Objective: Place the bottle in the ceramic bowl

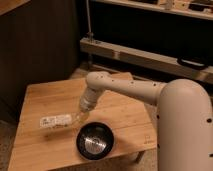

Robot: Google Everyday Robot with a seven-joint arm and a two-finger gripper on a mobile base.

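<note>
Wooden table [45,95]: my gripper [82,116], fingers closed on the bottle's [56,121] right end, hovers just beyond the ceramic bowl [95,141].

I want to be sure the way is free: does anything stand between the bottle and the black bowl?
Nothing visible does. The gripper, low over the table, has its jaws shut on one end of the bottle. Only bare wood lies between the bottle and the ceramic bowl beside it.
</note>
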